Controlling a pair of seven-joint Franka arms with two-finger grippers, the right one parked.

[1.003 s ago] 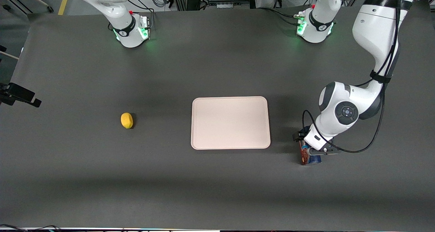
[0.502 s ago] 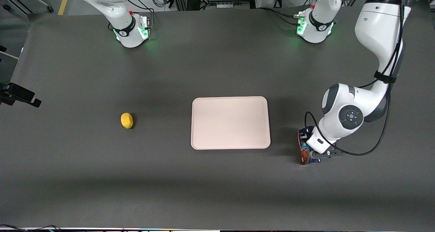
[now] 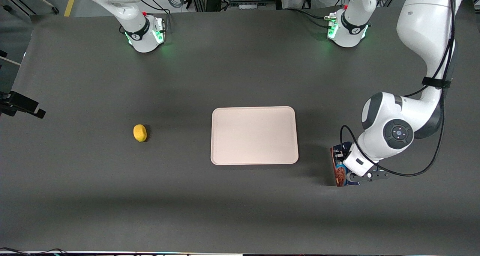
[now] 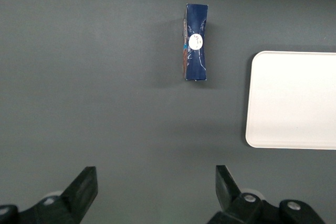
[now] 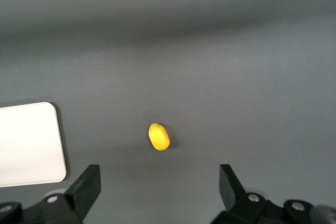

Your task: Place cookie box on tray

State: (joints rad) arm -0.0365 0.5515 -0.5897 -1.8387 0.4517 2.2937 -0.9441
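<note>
Hand shifted nearer the camera, open, empty, above cookie box, beside tray

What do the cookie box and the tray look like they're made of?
Cookie box: printed cardboard by the look, with creased, slightly dented sides. Tray: probably matte moulded plastic, pale, smooth, with rounded corners and a low rim. The gripper hangs open above the dark table, not touching the box.
</note>
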